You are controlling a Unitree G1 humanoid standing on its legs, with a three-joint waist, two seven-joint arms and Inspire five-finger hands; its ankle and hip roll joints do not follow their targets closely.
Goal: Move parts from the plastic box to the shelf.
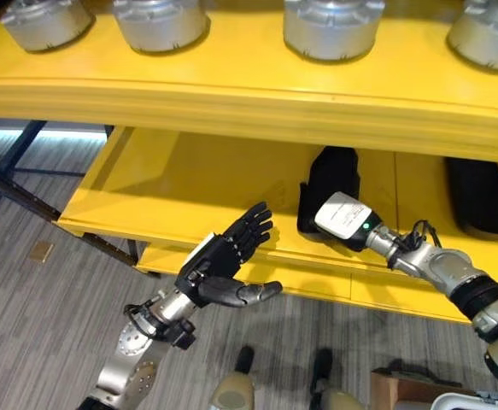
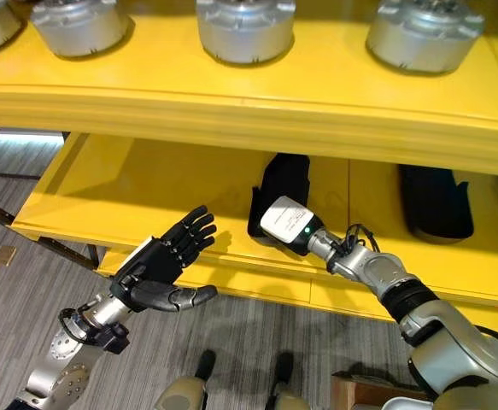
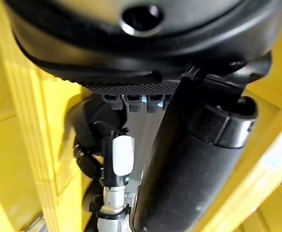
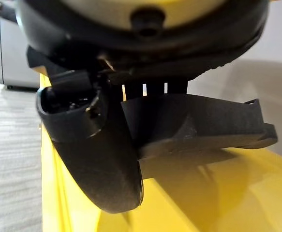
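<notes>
- Left eye view: right hand (image 1: 338, 224) is reaching onto the yellow shelf (image 1: 189, 184), fingers wrapping a black part (image 1: 330, 184) just above the lower board.
- Left hand (image 1: 223, 265) is hovering before the shelf's front edge, fingers straight, holding nothing.
- Another black part (image 1: 483, 196) is lying on the shelf, right of the gripped one.

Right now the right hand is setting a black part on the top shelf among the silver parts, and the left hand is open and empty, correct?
Not the top shelf. The right hand holds the black part just above the lower shelf, as the right eye view shows. The silver parts stand on the shelf above. The left hand is open and empty.
</notes>
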